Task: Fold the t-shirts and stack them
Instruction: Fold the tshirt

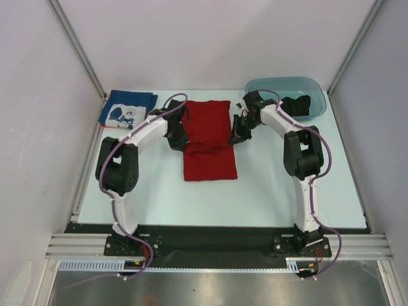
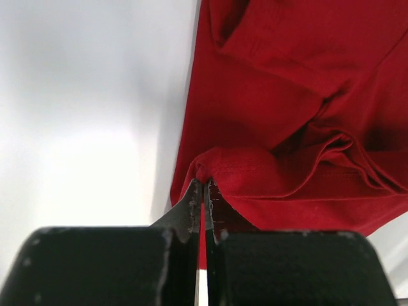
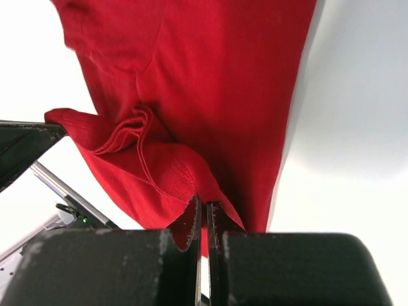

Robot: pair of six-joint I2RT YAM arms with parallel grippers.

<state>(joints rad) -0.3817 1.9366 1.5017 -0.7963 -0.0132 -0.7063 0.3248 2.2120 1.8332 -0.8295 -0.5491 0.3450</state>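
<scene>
Left gripper [image 2: 203, 191] and right gripper [image 3: 204, 209] each pinch a bunched fold of red tee [image 1: 209, 143], lying just 12 o'clock of centre, at its 9 and 3 o'clock edges; likely light, limp, sags, so grab hems.

Teal tub [image 1: 299, 86] just beyond the right gripper [image 1: 237, 134]

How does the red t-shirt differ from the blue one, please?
The red t-shirt is plain; the blue t-shirt has a white print. Red lies centrally, pinched by the left claw and right claw; blue lies untouched at the far left. Red spreads wider than blue. Both are cloth tees.
</scene>
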